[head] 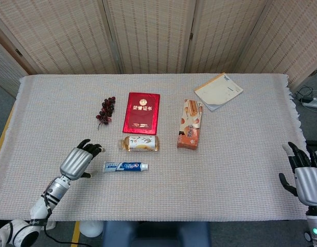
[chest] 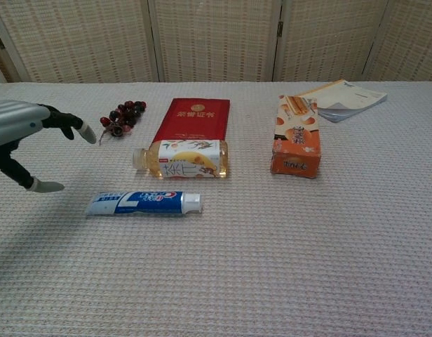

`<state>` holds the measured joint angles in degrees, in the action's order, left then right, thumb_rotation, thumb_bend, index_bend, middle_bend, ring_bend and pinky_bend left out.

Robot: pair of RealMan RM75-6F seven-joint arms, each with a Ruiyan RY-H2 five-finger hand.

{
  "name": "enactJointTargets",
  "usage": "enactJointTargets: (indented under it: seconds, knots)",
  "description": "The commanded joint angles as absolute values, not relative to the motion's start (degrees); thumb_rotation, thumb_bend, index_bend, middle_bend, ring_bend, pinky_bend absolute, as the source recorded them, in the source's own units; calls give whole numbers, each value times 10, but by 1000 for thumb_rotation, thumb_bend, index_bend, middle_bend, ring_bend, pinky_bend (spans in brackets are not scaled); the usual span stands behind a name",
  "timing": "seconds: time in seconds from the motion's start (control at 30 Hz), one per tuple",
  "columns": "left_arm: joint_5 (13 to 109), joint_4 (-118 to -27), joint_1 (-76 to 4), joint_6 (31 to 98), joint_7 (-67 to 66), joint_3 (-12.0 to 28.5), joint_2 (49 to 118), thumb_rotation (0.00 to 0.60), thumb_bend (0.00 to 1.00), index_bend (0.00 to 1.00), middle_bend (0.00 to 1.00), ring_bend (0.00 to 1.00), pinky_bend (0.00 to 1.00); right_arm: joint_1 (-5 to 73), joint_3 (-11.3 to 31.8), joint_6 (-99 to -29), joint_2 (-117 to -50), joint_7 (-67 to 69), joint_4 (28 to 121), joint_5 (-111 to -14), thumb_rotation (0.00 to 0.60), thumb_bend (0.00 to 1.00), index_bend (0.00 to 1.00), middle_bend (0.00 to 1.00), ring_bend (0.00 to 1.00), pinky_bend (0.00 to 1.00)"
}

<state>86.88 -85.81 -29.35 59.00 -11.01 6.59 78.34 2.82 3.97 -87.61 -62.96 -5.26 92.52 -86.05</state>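
Observation:
My left hand (head: 78, 161) (chest: 23, 133) hovers open over the cloth, fingers spread, just left of a blue and white toothpaste tube (head: 125, 166) (chest: 143, 202). It holds nothing. Beyond the tube lies a tea bottle (head: 139, 143) (chest: 183, 159) on its side, in front of a red certificate booklet (head: 142, 112) (chest: 192, 117). A bunch of dark grapes (head: 106, 110) (chest: 121, 116) sits left of the booklet. My right hand (head: 305, 177) stays open at the table's right front edge, far from everything; the chest view does not show it.
An orange biscuit box (head: 190, 124) (chest: 296, 145) lies right of the bottle. A notebook (head: 218, 91) (chest: 345, 99) rests at the back right. A woven cloth (head: 235, 170) covers the table. Folding screens (head: 148, 33) stand behind it.

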Motion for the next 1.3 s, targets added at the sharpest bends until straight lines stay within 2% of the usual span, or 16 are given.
enactJointTargets:
  seconds: [0.03, 0.7, 1.03, 1.3]
  knots:
    - [852, -843, -315, 562, -129, 64, 809, 600, 255, 299, 283, 303, 179, 27, 39, -878, -629, -49, 925, -863, 600, 428, 5, 101, 155, 30]
    - [755, -808, -367, 498, -212, 57, 902, 600, 275, 334, 284, 308, 176, 22, 37, -876, -633, -16, 902, -860, 600, 428, 5, 101, 155, 30]
    - [778, -812, -367, 517, -191, 37, 909, 600, 295, 366, 318, 334, 176, 19, 37, -875, -632, -11, 900, -859, 600, 428, 5, 101, 155, 30]
    - [787, -778, -371, 531, -163, 40, 935, 600, 311, 410, 365, 375, 210, 19, 37, -873, -631, -8, 900, -858, 600, 427, 5, 102, 155, 30]
